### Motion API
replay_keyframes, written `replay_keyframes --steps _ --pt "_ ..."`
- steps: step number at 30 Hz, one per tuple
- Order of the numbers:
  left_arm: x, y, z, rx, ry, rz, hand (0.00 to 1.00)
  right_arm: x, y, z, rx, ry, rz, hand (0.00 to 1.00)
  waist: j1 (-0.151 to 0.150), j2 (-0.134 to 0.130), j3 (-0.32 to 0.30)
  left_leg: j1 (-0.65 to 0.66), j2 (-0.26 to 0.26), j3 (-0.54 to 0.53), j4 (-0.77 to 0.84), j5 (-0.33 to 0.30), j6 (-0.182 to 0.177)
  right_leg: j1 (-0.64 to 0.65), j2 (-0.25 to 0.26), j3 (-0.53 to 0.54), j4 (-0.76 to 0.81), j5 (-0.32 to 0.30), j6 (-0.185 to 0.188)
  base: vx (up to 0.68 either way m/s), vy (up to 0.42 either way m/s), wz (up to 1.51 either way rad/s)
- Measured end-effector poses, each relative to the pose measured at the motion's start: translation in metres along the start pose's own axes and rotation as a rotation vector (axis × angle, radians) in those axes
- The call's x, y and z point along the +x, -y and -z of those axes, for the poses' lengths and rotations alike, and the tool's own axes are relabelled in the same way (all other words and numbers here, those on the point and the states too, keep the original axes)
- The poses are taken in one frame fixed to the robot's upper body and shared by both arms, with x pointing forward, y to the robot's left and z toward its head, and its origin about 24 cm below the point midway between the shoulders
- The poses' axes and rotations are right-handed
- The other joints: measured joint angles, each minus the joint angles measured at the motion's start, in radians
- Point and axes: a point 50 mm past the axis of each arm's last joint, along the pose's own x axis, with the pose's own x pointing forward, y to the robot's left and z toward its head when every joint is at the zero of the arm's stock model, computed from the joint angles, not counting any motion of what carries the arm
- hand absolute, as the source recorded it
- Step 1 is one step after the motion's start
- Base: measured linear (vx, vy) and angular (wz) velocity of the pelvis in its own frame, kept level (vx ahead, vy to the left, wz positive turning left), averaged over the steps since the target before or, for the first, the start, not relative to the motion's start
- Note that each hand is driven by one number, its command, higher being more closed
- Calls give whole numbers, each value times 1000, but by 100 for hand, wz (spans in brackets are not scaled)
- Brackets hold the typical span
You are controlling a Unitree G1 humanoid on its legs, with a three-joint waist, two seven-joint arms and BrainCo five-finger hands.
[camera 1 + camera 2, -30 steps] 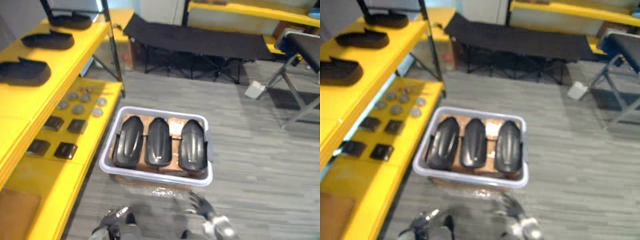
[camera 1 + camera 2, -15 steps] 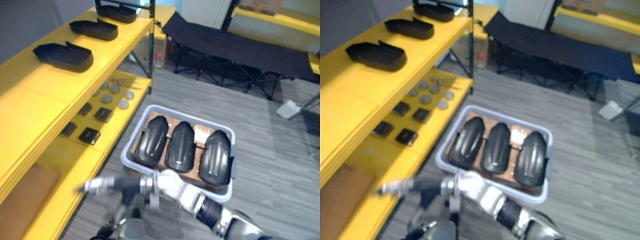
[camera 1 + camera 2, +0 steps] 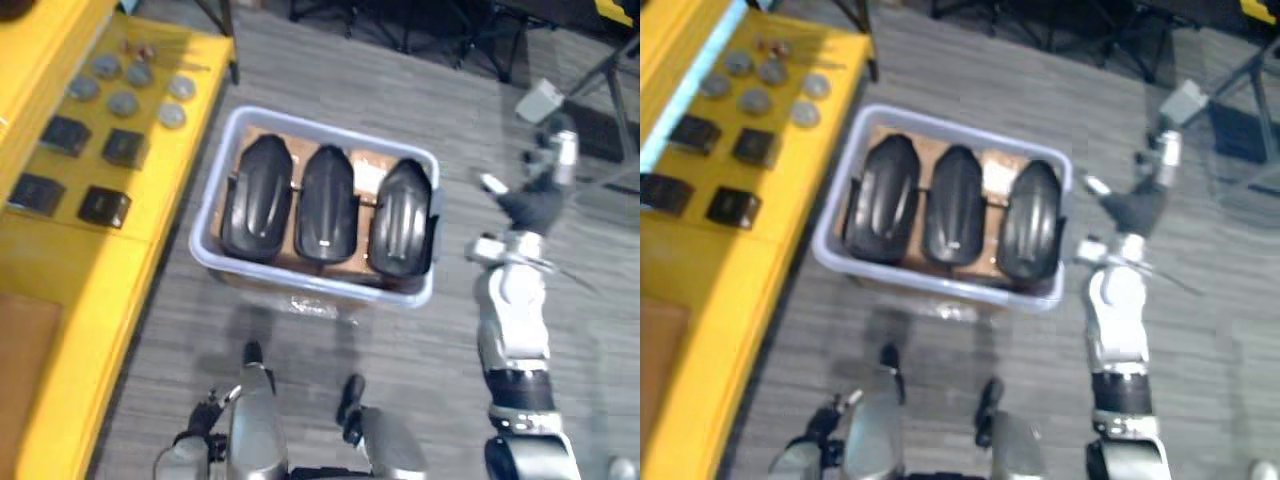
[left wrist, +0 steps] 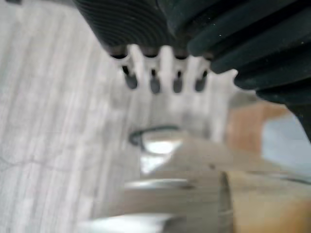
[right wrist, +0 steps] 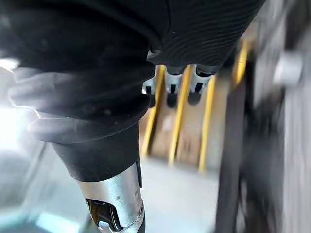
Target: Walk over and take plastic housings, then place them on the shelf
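Three housings: black plastic housings (image 3: 326, 205) laid side by side inside the grey crate (image 3: 300, 282).
Surface: grey plank floor (image 3: 400, 100) under the crate; yellow shelf (image 3: 70, 270) left of it.
Shelf items: six grey discs (image 3: 122, 103), four black blocks (image 3: 103, 205).
Right hand (image 3: 535, 205): raised right of the crate, clear of the housings, fingers spread, empty.
Left hand (image 4: 166, 63): fingers relaxed, empty.

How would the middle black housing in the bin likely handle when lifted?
The middle housing looks a rigid moulded shell, so probably stiff and light. Its glossy domed back may be slippery. Close-packed in the bin, it could snag.
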Motion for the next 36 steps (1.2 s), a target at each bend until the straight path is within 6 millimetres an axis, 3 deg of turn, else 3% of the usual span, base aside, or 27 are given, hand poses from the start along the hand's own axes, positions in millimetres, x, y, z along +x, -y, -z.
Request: replay_keyframes --steps 3,7,9,12,14,17,20,25,36 --pt "1 2 -6 -52 29 9 0 16 27 25 -75 -95 113 0 -5 0 0 -11 -30 -5 -58 39 12 -33 -16 1 2 6 1 -25 -4 14" --pt "1 7 -12 -31 56 32 0 30 53 62 -135 -276 250 0 13 5 3 -30 -56 -15 -135 99 13 -69 -23 -5 -19 30 1 34 -5 16" --pt "1 10 -12 -70 59 38 0 43 62 60 -136 -288 298 0 18 18 11 -32 -64 -20 -157 113 14 -77 -27 -6 -19 35 0 61 -2 18" --pt "1 17 -14 -154 65 18 0 70 86 50 -130 -300 364 0 23 66 37 -32 -88 -42 -194 139 20 -78 -42 -28 -15 35 0 30 22 26" --pt "2 22 -12 -223 47 5 0 76 95 49 -168 -315 383 0 38 92 50 -28 -97 -45 -219 154 21 -83 -50 -31 -13 33 3 15 29 18" --pt "1 30 -1 -272 -6 2 0 74 99 62 -208 -409 388 0 57 133 61 -29 -117 -56 -246 170 27 -102 -71 -46 21 9 8 13 27 17" --pt "0 34 5 -274 -33 9 0 76 102 63 -228 -434 397 0 66 157 63 -34 -126 -66 -251 174 30 -119 -88 -54 60 -14 13 9 27 17" --pt "-2 41 13 -284 -59 54 0 98 96 44 -269 -412 354 0 70 193 68 -47 -150 -66 -252 178 36 -150 -122 -55 110 -36 23 12 28 8" --pt "-3 49 14 -232 -73 115 0 95 88 52 -359 -477 239 0 68 202 68 -63 -155 -75 -234 178 35 -178 -135 -57 168 -64 19 1 1 2"
